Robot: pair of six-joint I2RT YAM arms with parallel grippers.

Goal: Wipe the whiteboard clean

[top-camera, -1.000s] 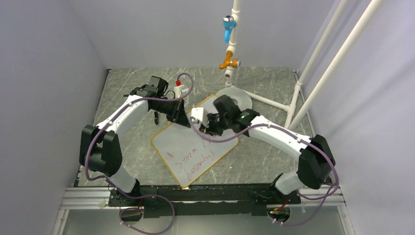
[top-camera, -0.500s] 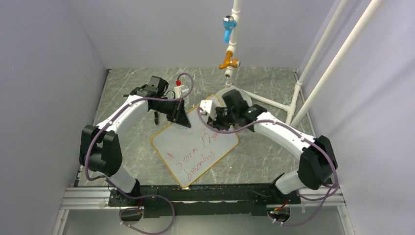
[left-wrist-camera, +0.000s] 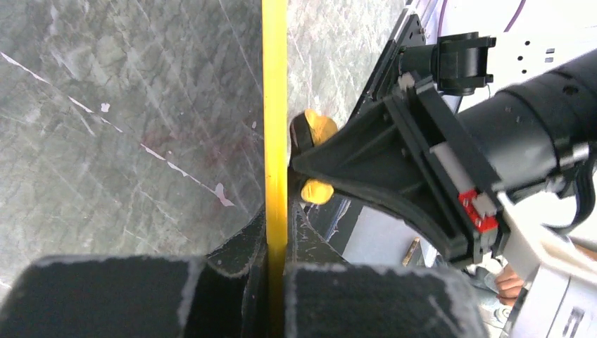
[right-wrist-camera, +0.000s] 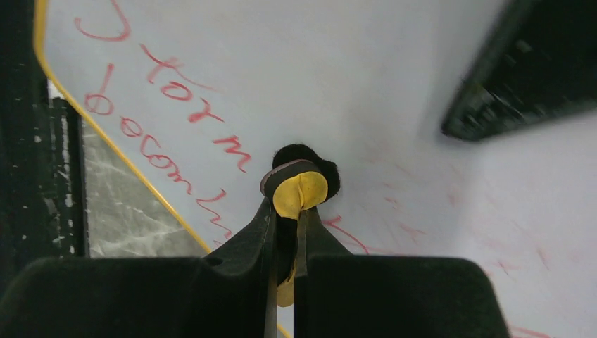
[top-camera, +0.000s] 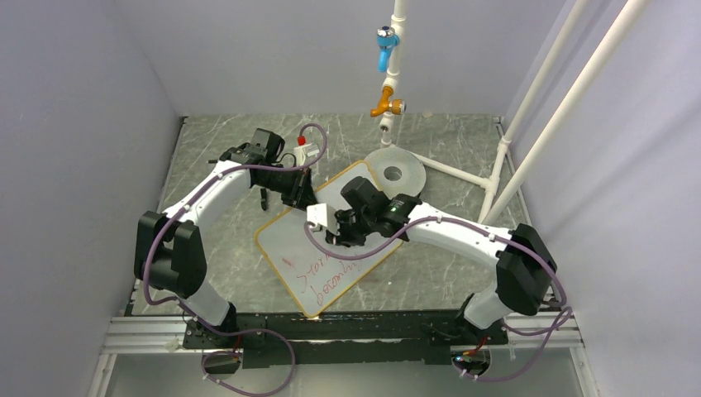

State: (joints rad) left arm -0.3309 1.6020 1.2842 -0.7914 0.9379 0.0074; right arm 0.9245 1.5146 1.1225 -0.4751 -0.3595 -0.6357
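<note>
Whiteboard (top-camera: 283,237): likely light, stiff, slick; take thin frame edge, clamped between your left fingers (left-wrist-camera: 290,229). Right fingers (right-wrist-camera: 270,224) pinch eraser (right-wrist-camera: 300,193).

Light: bright, even | shadows: soft, faint | blur: right wrist view smeared upper right | foreground: unfocused

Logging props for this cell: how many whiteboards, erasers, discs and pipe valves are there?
whiteboard: 1
eraser: 1
grey disc: 1
pipe valves: 2 (blue valve, orange valve)
Total: 5
</note>
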